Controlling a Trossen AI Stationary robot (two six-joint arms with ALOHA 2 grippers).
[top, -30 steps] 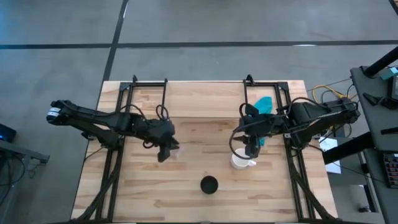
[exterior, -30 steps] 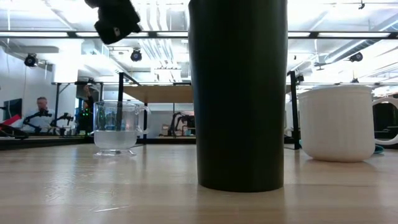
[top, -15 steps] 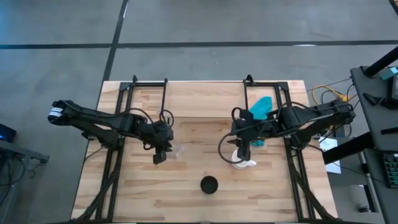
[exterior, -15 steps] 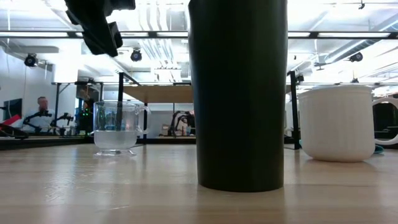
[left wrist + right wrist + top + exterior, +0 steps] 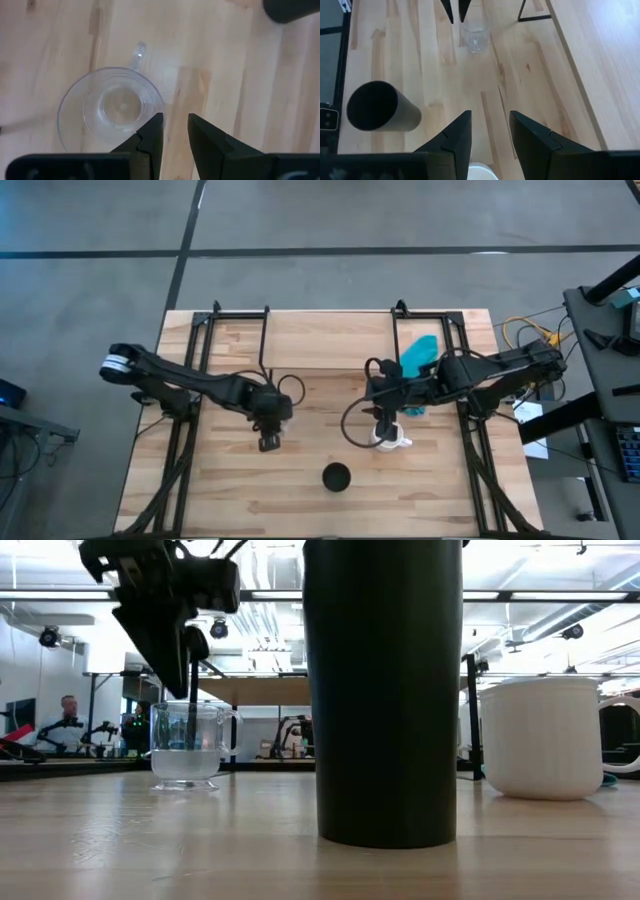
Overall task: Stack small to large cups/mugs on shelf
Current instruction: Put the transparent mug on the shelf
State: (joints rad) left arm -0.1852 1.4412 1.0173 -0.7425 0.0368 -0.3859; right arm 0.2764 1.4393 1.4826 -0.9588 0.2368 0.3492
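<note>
Left claw [image 5: 174, 131] hangs just above the clear glass cup [image 5: 111, 109], fingers slightly parted astride its rim, not closed on it. Right claw [image 5: 490, 131] hovers partly open above and to the left of the white mug [image 5: 390, 438], black cup [image 5: 336, 476] nearby on the counter [image 5: 300, 500].

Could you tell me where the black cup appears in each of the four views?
High view: black cup, near the table's front edge, centre.
Low view: the tall dark cylinder filling the middle.
Left wrist view: only a dark sliver at one corner.
Right wrist view: lower left.
Shared landmark: the clear glass cup.
</note>
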